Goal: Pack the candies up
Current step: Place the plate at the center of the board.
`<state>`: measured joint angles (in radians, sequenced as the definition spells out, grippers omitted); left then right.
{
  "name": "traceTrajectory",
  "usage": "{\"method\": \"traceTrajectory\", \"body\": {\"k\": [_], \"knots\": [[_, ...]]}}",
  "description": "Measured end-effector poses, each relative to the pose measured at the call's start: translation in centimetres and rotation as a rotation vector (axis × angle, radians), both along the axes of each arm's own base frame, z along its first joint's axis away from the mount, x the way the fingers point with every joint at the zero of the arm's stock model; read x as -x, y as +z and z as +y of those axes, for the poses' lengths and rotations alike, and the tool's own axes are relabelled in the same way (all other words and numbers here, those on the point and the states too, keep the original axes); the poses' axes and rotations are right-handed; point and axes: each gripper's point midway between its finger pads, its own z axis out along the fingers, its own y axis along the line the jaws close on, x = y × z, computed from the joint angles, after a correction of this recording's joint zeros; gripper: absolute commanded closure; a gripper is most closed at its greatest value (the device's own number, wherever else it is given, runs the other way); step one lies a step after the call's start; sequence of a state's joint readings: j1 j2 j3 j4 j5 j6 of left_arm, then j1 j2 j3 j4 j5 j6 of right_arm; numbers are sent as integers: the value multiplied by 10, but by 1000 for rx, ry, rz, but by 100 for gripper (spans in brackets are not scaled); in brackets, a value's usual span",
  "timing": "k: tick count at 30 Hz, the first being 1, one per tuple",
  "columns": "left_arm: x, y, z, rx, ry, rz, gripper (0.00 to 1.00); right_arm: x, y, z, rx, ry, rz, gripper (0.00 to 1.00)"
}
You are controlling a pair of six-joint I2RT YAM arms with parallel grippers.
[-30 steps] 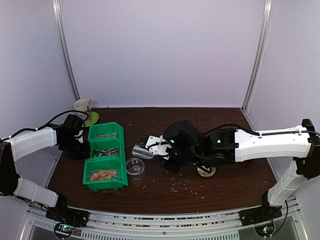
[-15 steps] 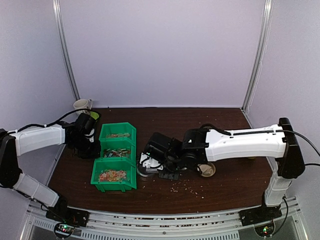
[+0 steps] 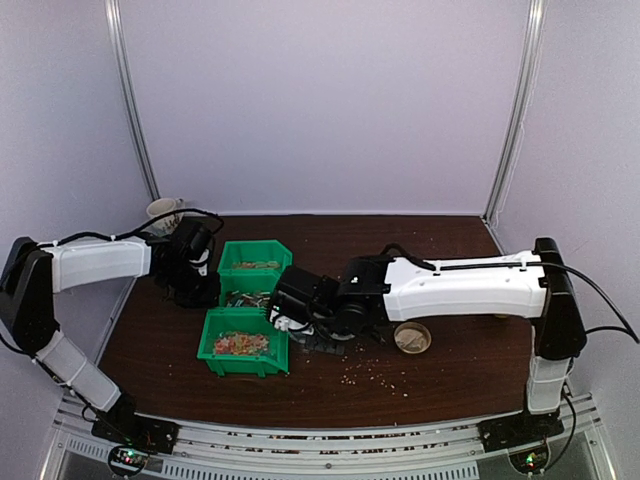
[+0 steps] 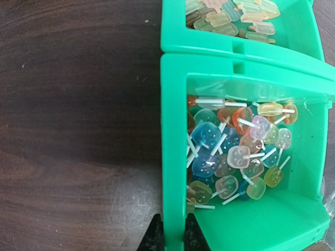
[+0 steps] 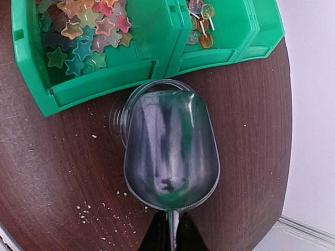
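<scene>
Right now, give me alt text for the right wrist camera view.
The right gripper holds a shiny scoop by its handle, its tip over a clear cup on the brown table. Beyond it, green bins hold star-shaped candies and lollipops.

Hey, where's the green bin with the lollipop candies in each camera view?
Top external: the lollipop bin is left of centre, middle of its green row, partly hidden.
Left wrist: the bin fills the centre and right; the left gripper pinches its left wall.
Right wrist: the bin at the top edge, right of centre.
Shared landmark: the dark brown table beneath it.
</scene>
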<state>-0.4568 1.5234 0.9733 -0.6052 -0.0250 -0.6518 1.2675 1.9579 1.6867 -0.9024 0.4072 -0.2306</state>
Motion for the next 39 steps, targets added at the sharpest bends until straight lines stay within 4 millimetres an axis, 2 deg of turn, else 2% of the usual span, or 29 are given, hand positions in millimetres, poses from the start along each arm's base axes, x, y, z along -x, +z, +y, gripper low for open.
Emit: {"method": "traceTrajectory", "body": {"k": [6, 14, 20, 28, 32, 35, 39], "knots": [[-13, 1, -12, 9, -13, -2, 100, -13, -1, -10, 44, -52, -54, 100], [-31, 2, -22, -14, -58, 2, 100, -50, 9, -31, 44, -171, -130, 100], [-39, 2, -22, -73, -128, 15, 100, -68, 14, -42, 39, -227, -166, 100], [-43, 11, -23, -110, -275, 27, 100, -74, 18, -46, 40, -247, -191, 100], [-46, 14, -30, -94, -344, 25, 100, -77, 21, -47, 29, -254, -193, 100], [-48, 14, -38, -73, -381, 31, 100, -78, 31, -50, -20, -265, -193, 100], [-47, 9, -47, -59, -385, 48, 100, -81, 65, -67, -134, -306, -199, 100]]}}
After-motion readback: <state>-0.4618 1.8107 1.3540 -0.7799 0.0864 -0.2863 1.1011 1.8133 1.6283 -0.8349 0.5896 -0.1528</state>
